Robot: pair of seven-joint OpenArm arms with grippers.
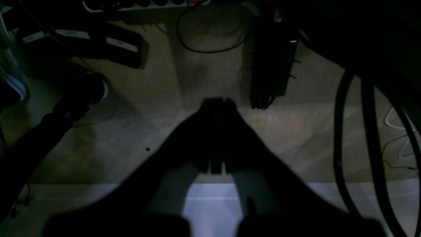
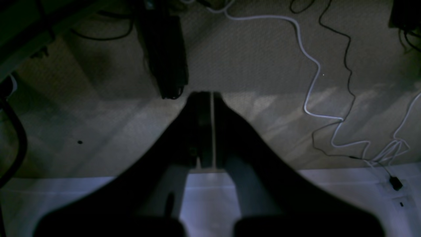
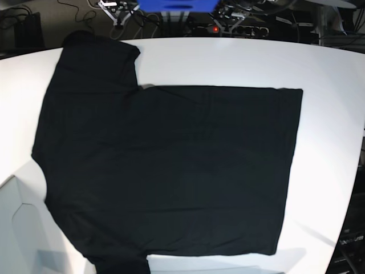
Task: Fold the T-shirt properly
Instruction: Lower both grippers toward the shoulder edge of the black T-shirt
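Observation:
The T-shirt [image 3: 171,171] lies spread flat on the white table [image 3: 239,57], plain black side up, with one sleeve [image 3: 97,51] at the back left and the other at the front edge. No print or tag shows. Both grippers appear at the top edge of the base view. In the left wrist view my left gripper [image 1: 217,100] is shut and empty, held past the table's edge [image 1: 210,204] over the floor. In the right wrist view my right gripper [image 2: 210,94] is shut and empty, also past the table's edge [image 2: 210,194]. No cloth shows in either wrist view.
Below the table edge lies carpet with a black cable [image 1: 210,49], a black box [image 1: 273,65] and a shoe [image 1: 95,89]. A white cable [image 2: 312,65] runs over the carpet. A blue box [image 3: 177,5] and wiring stand behind the table. A white panel [image 3: 17,228] sits at the front left.

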